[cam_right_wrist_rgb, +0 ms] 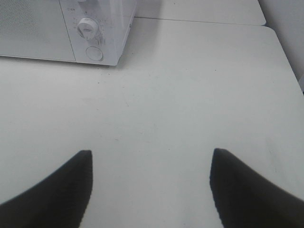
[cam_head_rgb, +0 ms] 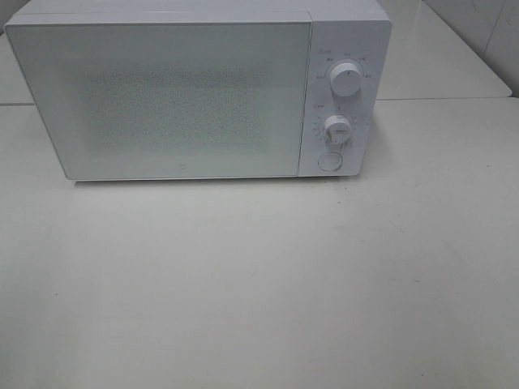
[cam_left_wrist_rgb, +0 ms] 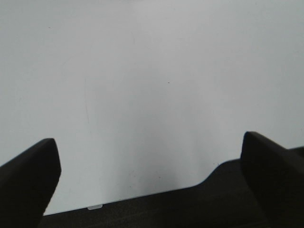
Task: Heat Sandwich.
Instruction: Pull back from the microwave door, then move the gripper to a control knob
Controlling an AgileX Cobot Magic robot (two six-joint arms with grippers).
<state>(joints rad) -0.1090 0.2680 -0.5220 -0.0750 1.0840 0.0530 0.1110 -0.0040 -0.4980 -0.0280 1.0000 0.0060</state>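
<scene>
Left gripper (cam_left_wrist_rgb: 147, 140), right gripper (cam_right_wrist_rgb: 152, 152) both spread wide, empty; sandwich not seen near either's fingers. Microwave (cam_right_wrist_rgb: 33, 28) shut beyond right fingers, wide tips could bump timer knob (cam_right_wrist_rgb: 88, 28) going for button (cam_right_wrist_rgb: 94, 53)

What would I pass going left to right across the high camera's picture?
Large frosted speckled microwave door → narrow white control panel → bare glossy white tabletop.
</scene>
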